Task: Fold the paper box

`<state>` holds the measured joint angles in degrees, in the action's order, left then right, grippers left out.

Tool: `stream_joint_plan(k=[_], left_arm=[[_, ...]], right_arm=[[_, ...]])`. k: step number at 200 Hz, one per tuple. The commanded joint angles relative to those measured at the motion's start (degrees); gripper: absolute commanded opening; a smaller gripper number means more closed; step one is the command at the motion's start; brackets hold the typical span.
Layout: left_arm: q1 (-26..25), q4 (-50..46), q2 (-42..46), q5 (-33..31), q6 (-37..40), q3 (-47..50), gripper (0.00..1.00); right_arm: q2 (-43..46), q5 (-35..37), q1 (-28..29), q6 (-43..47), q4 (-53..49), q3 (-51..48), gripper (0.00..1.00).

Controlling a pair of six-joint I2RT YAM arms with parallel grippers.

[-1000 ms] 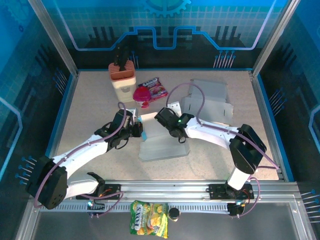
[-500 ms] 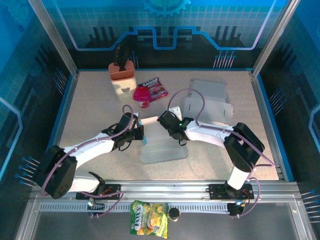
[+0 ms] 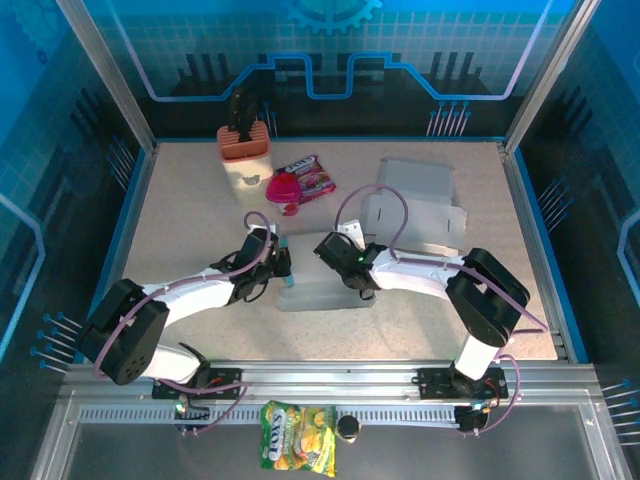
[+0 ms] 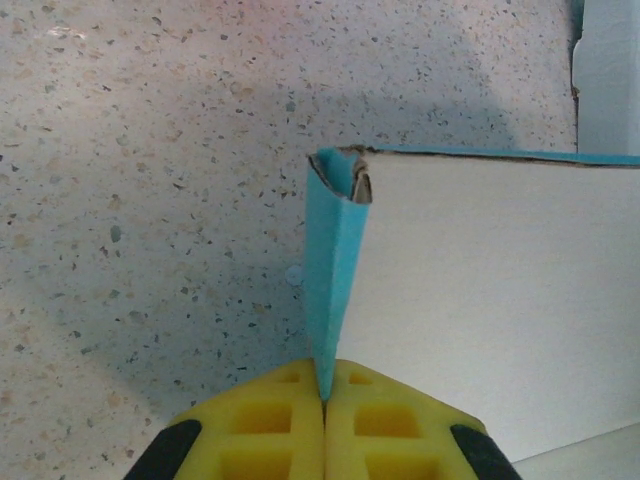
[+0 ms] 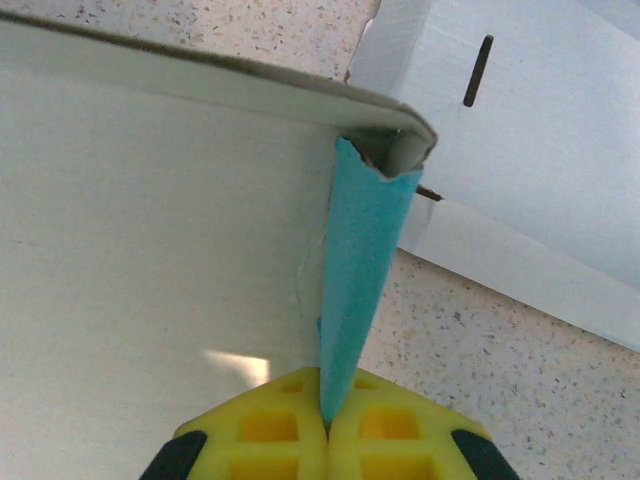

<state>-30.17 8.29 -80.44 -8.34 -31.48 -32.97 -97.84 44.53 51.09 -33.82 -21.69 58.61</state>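
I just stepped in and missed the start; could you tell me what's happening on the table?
Both arms are working on the white paper box mid-table. The left gripper is pinched shut on one blue side flap, the right gripper on the opposite blue flap, each flap held raised. Another flat box blank lies farther back, untouched.

In the left wrist view the bottom edge cuts off the left fingers (image 4: 265, 430). The lower end of the blue flap (image 4: 335, 270) vanishes between them, and the box (image 4: 500, 300) runs off the right edge. In the right wrist view the right fingers (image 5: 385, 432) are cropped likewise and hide the tip of the second flap (image 5: 360, 260). The slotted sheet (image 5: 530, 140) leaves the frame at right. From above, the arms cover both grips. The print on the packet (image 3: 312, 178) is too small to read. The dark round thing (image 3: 348, 428) by the bag (image 3: 297, 436) cannot be identified.
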Motion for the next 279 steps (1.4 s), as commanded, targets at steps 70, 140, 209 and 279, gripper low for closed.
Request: stream_joint_plan(k=[70, 140, 209, 279], left_arm=[[-1.1, -2.4, 5.6, 3.4, -2.3, 3.9, 0.14], [-1.2, -1.1, 4.8, 4.1, -3.0, 4.5, 0.19], [-2.7, -3.7, 3.2, 0.9, -2.8, 3.2, 0.16], [-6.7, -13.7, 1.0, -12.7, -5.7, -0.5, 0.06]], right_arm=[[5.9, 6.0, 4.8, -1.8, 3.5, -2.3, 0.0], [6.9, 6.8, 5.8, -1.8, 3.7, -2.4, 0.0], [7.4, 7.8, 6.2, -2.0, 3.8, -2.8, 0.0], [7.9, 9.4, 7.1, -2.5, 4.0, -3.3, 0.0]])
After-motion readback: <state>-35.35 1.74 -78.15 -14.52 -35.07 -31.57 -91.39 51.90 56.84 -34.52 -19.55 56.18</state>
